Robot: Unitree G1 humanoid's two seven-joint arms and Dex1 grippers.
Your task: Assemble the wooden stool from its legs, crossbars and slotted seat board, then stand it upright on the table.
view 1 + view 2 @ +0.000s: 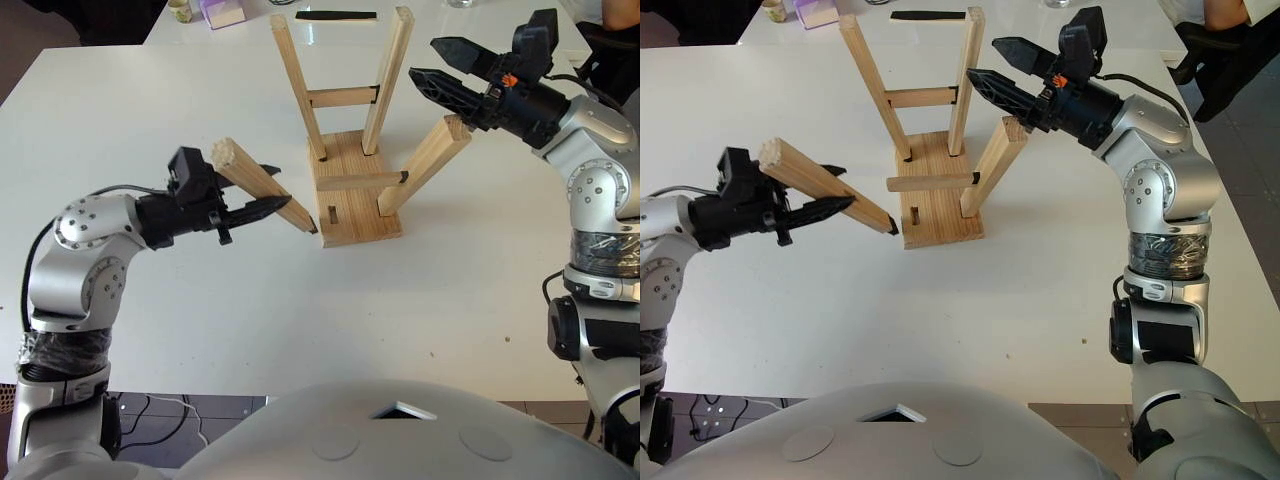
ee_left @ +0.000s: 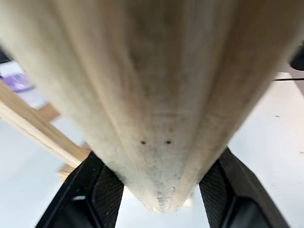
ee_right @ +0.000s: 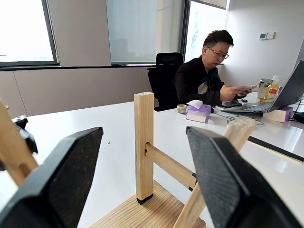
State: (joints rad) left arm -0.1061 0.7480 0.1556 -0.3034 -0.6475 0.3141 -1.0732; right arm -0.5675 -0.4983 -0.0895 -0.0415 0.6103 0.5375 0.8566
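The white table (image 1: 150,300) carries the slotted seat board (image 1: 360,222), lying flat with two upright legs (image 1: 297,85) standing in it, joined by a crossbar (image 1: 340,97). A third leg (image 1: 425,165) leans outward, holding a lower crossbar (image 1: 355,181) whose other end is free. The left gripper (image 1: 282,187) pinches the fourth leg (image 1: 250,172), tilted, its lower end at the board's near corner beside an open slot (image 1: 331,213). The right gripper (image 1: 422,58) hovers spread above the leaning leg, not touching it. Pushing the fourth leg in at this slant would likely shove the unheld board and tip the leaning leg loose.

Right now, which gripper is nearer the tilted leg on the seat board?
Right. The right gripper is open just above the tilted leg's top; the left gripper, holding another leg, is across the seat board.
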